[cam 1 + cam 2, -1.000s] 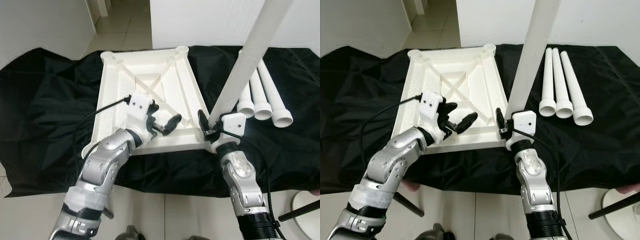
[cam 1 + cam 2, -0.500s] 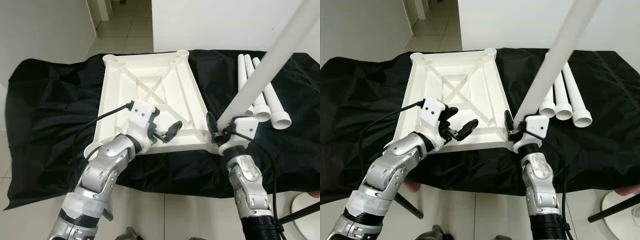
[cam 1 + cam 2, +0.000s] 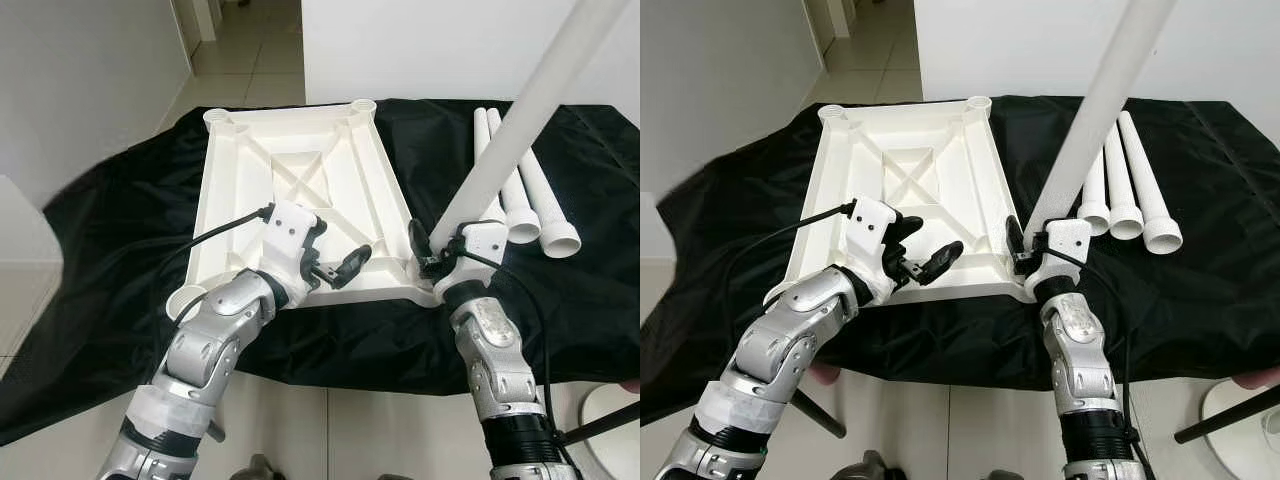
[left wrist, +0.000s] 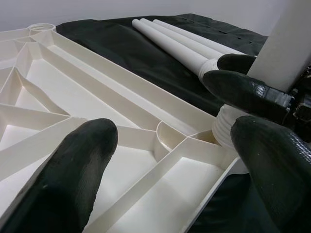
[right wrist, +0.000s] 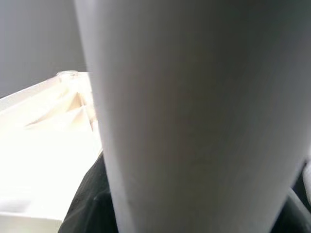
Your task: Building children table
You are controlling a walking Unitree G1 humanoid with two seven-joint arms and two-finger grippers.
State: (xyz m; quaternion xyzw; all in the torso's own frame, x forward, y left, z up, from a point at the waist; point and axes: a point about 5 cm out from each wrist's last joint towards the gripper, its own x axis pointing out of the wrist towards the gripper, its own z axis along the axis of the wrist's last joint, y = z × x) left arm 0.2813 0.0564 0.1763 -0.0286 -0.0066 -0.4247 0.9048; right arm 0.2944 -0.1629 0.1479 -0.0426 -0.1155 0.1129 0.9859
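Left eye view, item one: white plastic tabletop [image 3: 300, 190], underside up, ribbed with a crossed brace, lying on my black cloth [image 3: 110, 230]. No lettering legible. My right gripper [image 3: 432, 258] clamps a white leg [image 3: 520, 130] standing tilted at the near right corner socket. My left gripper [image 3: 335, 262] hovers spread wide over the near edge. Three spare legs [image 3: 520, 195] lie beside.

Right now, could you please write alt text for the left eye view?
The right gripper holds a white table leg at the near right corner of the upturned tabletop, while the open left gripper hovers over its near edge.
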